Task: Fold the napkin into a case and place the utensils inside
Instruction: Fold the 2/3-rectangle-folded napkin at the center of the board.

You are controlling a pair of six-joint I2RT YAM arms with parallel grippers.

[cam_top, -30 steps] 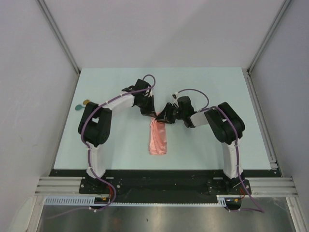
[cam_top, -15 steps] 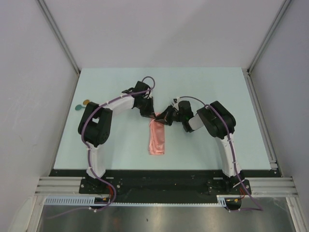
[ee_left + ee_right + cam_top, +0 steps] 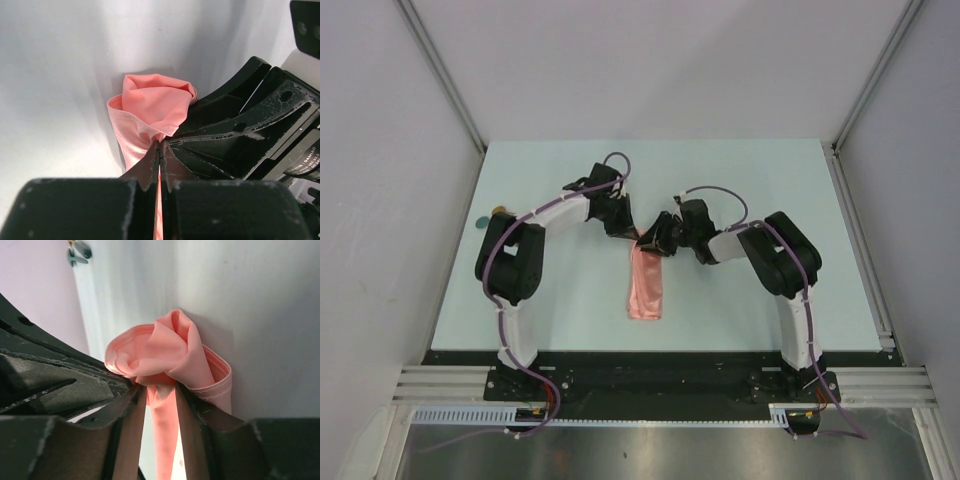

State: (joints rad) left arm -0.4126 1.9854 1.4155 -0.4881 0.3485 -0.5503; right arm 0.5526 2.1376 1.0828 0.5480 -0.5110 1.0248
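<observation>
Presently on my screens, item by item.

Napkin (image 3: 647,285): salmon-pink, lying as a narrow layered strip at mid-table (image 3: 740,180), long axis running from near to far. Its far end is lifted and bunched into a loose curl between the two arms.

Left gripper (image 3: 623,232): jaws pressed together on a thin layer of the napkin's far end; only a sliver of pink shows between them.

Right gripper (image 3: 653,240): just beside the left one, jaws partly apart with a thicker band of cloth filling the gap. I read that as a grip on the napkin.

Utensils (image 3: 481,222): at the table's left edge, well apart from the cloth and partly hidden by the left arm.

Step in hand, as I judge it: turning the far end over to form the case. I would move both grippers together at equal height, keep the edges in line, lay the fold flat, and release only once the cloth rests.

Writing: one label (image 3: 305,162) on the right arm's body, in the left wrist view, appears to read "DAMIAO"; the finer print is illegible.
</observation>
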